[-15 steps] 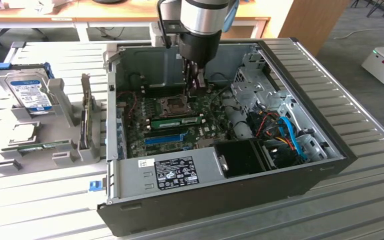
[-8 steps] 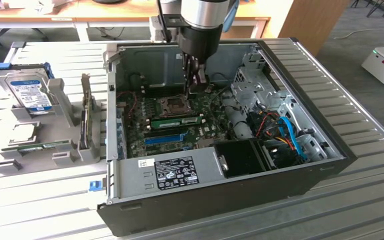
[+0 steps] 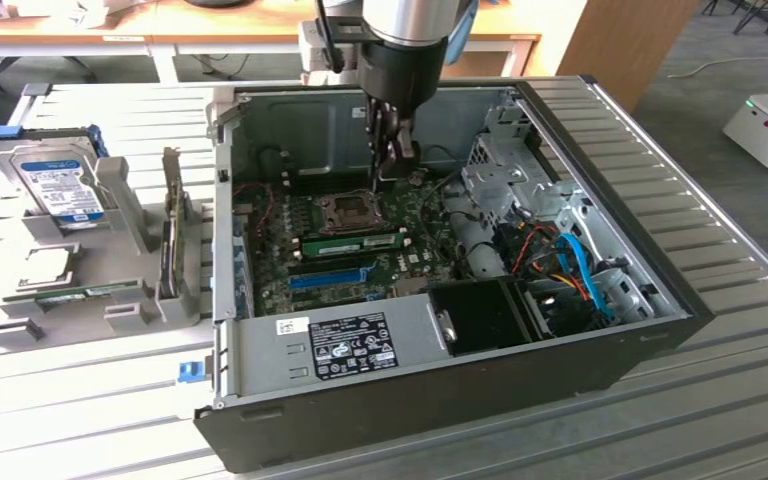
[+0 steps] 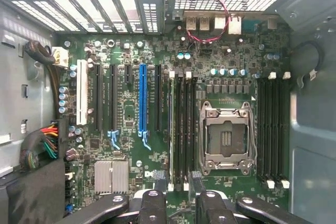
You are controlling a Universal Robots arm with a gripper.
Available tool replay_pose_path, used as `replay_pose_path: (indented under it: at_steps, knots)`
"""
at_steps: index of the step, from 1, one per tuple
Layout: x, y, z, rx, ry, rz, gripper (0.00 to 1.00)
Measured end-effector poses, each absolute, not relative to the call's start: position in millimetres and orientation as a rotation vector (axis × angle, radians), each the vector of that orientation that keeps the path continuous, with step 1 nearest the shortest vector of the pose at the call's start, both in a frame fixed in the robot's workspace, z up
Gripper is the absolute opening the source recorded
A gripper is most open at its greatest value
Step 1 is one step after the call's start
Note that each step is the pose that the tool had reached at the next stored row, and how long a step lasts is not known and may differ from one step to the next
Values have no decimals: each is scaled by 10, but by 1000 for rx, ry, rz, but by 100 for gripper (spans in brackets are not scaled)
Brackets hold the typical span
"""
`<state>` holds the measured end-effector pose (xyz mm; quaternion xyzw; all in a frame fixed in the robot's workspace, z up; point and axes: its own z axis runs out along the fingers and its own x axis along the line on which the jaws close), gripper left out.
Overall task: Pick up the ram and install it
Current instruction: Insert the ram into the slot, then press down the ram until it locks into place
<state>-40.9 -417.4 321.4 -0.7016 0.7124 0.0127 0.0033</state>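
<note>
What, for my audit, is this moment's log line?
gripper: open, empty | over: motherboard in case | ram: seated near CPU socket

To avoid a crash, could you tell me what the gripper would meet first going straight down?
The gripper would probably meet the black memory slots beside the silver processor socket on the green motherboard; depth is unclear.
</note>
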Motion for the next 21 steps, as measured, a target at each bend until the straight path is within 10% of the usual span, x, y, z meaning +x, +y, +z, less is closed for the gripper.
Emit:
replay_pose_path:
  at_steps: [21]
  knots:
    - [-408,-4174,3321,-2200,2233,40,31]
